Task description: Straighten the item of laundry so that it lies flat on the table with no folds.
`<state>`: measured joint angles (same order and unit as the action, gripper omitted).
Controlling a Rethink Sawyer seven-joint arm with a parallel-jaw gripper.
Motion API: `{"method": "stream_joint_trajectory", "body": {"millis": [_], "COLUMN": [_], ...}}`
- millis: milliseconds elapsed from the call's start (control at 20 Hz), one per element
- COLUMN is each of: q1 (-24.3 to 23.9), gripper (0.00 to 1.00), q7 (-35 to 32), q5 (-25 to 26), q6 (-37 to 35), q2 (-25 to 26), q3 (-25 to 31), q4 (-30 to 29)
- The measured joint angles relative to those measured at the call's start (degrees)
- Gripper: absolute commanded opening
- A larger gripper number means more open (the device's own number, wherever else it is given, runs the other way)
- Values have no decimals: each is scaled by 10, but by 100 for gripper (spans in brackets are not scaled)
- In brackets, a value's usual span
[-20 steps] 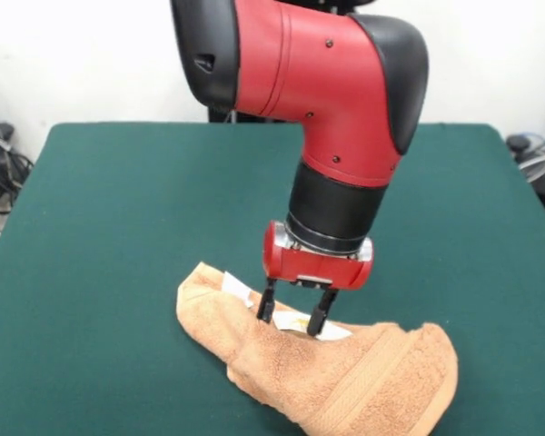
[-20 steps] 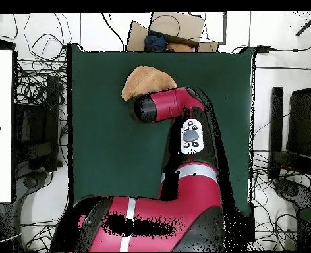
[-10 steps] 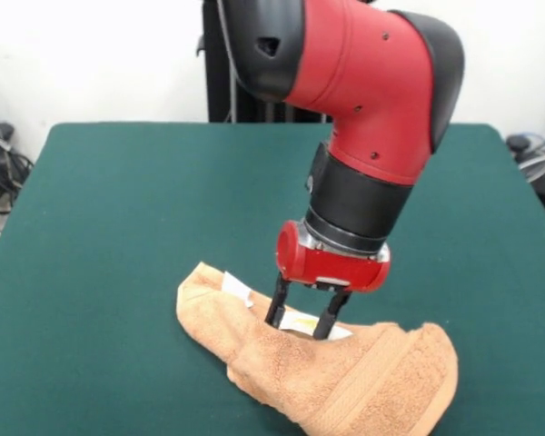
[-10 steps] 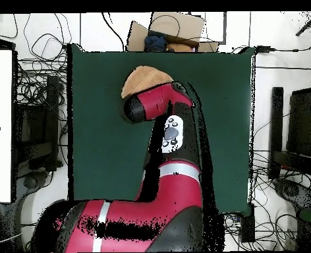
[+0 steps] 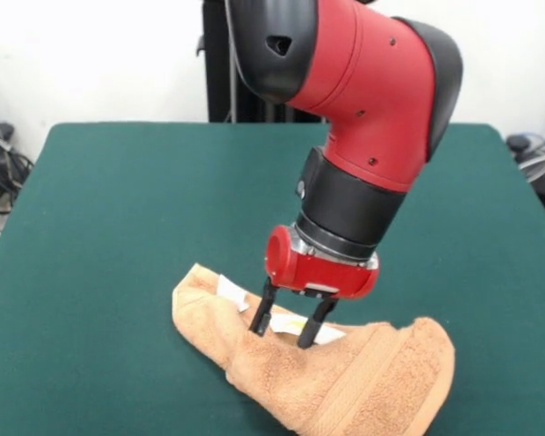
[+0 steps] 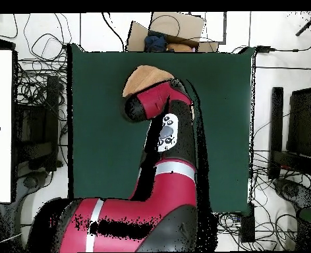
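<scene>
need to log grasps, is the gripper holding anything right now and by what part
Nothing is held: the gripper is open, its tips down at the white tags on the crumpled peach-orange terry towel.

Sawyer arm (image 5: 363, 100), red and black, descending from the top of the front view, bent at a joint and angled down and leftward; black wrist section (image 5: 345, 209) above a red gripper body; gripper (image 5: 283, 329) pointing downward, its two dark fingers (image 5: 262, 312) parted with a visible gap; overhead view: arm (image 6: 165, 138) reaching up from the base at the bottom edge.
</scene>
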<state>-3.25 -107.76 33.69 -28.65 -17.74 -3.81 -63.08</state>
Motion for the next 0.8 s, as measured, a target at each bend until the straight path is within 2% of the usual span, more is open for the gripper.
{"method": "stream_joint_trajectory", "body": {"millis": [800], "q1": [-3], "gripper": [100], "q7": [0], "q5": [18], "q6": [5], "q2": [9], "q3": [-13], "q4": [18]}}
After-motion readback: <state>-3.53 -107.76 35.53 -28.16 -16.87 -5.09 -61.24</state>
